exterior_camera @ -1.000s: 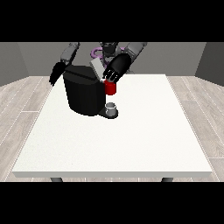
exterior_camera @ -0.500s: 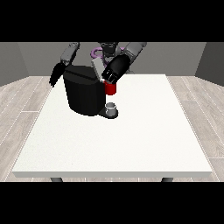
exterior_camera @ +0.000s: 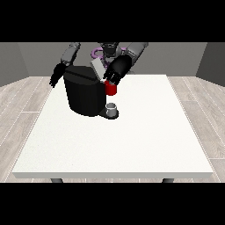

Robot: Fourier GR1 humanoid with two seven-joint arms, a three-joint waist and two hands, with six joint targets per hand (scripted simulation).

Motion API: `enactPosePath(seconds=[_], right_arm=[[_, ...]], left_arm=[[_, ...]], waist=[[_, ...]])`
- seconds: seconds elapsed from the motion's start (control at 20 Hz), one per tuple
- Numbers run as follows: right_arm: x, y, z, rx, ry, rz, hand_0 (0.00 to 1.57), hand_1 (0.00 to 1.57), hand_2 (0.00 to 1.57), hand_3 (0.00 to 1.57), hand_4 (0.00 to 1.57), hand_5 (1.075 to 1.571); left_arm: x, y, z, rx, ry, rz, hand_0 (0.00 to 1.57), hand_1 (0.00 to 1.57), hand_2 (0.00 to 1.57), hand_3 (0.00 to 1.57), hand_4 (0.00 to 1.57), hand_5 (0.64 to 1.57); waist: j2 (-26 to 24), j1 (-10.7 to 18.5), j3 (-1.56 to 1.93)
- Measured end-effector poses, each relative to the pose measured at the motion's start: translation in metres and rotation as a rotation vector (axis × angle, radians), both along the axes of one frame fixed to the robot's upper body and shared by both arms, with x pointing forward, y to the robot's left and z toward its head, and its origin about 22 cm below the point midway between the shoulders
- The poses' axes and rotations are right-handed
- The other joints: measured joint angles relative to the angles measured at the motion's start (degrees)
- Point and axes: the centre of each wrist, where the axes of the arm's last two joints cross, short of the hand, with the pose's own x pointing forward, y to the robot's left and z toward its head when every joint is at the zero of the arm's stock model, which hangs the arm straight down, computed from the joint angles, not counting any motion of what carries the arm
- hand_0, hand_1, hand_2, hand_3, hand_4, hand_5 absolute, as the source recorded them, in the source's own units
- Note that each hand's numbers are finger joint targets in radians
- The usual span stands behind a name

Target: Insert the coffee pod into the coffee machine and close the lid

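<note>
The pod (exterior_camera: 110, 89) is sitting pinched in the hand at the view's right (exterior_camera: 116, 73), whose fingers are curling round its top. It is hanging upright, red pod holder right below it, just beside the upper right edge of the machine (exterior_camera: 85, 91) and above the small grey cup (exterior_camera: 112, 108) standing on the machine's base.

The coming move is turning on one thing: the pod's slot is the red holder right below the pod, beside the raised lid (exterior_camera: 98, 69), which is tilting up from the machine's top. The pod is sitting at the top of that opening, so I judge it needs only to go down into it. This hand is plainly the nearer one.

The hand at the view's left (exterior_camera: 56, 75) is hanging beside the machine's far edge over the desk (exterior_camera: 145, 132), fingers looking relaxed and holding nothing. The lid itself is raised and out of the way.
</note>
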Motion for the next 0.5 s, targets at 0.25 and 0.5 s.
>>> enactPosePath(seconds=[0.25, 0.5], right_arm=[[-0.001, 0.0, 0.002, -0.003, 0.004, 0.005, 0.0, 0.0, 0.0, 0.0, 0.0, 1.571], [0.001, -0.001, 0.011, -0.003, -0.007, 0.003, 0.0, 0.0, 0.0, 0.0, 0.0, 1.571]], left_arm=[[0.0, 0.005, -0.005, 0.032, -0.025, -0.003, 1.1, 1.1, 1.13, 0.99, 0.0, 1.571], [0.0, 0.011, -0.001, 0.036, -0.054, 0.009, 1.14, 1.14, 1.14, 0.96, 0.0, 1.571]], waist=[[0.1, -0.4, 0.07], [1.3, -1.0, 0.11]])
